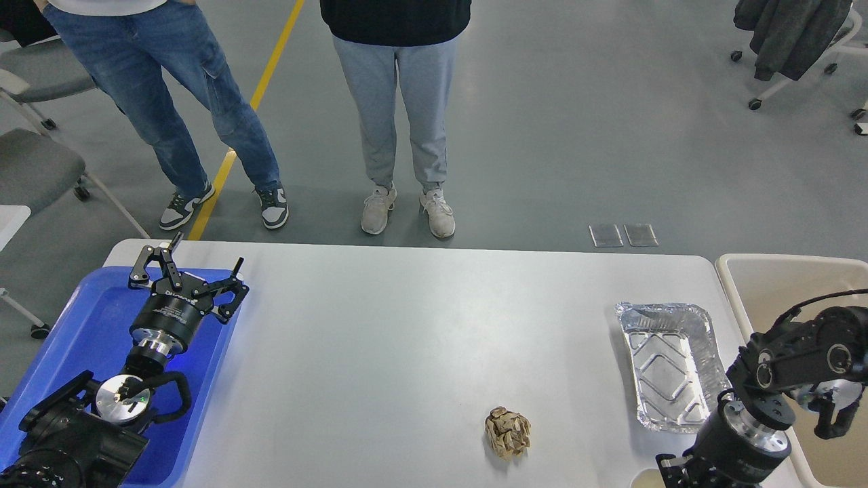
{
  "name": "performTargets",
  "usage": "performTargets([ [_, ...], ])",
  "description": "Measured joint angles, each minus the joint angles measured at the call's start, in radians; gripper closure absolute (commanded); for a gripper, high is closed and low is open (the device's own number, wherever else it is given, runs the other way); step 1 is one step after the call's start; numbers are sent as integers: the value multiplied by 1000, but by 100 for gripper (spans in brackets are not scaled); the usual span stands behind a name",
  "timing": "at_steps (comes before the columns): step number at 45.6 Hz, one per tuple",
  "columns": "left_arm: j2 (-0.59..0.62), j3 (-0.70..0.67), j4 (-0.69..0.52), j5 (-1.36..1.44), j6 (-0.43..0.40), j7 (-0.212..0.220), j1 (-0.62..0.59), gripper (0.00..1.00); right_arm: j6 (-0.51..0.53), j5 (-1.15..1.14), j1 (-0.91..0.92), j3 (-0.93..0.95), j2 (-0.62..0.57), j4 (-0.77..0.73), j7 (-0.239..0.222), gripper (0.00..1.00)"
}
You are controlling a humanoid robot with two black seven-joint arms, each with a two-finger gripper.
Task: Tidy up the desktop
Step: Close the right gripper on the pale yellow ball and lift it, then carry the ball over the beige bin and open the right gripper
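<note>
On the desktop (407, 325), a crumpled paper ball (508, 433) and foil tray (671, 366) await clearing; the left gripper (188, 274) hovers spread and empty, the right's state unreadable.

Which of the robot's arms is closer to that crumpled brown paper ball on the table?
Right. The right arm sits just right of the crumpled brown paper ball; the left gripper hovers far left, over the blue plastic tray.

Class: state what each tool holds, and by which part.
Left tool: open over the blue tray, holding nothing. Right tool: cut off by the frame edge; cannot tell.
</note>
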Motion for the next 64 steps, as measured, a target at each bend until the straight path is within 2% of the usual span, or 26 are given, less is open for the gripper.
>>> performTargets([
  [13, 0, 0, 0, 0, 0, 0, 0, 0, 141, 13, 192, -77, -26, 7, -1, 100],
  [23, 0, 0, 0, 0, 0, 0, 0, 0, 198, 27, 399, -176, -11, 11, 2, 100],
  [45, 0, 0, 0, 0, 0, 0, 0, 0, 225, 54, 785, -286, 26, 11, -4, 100],
  [64, 0, 0, 0, 0, 0, 0, 0, 0, 228, -24, 894, -303, 24, 10, -12, 100],
])
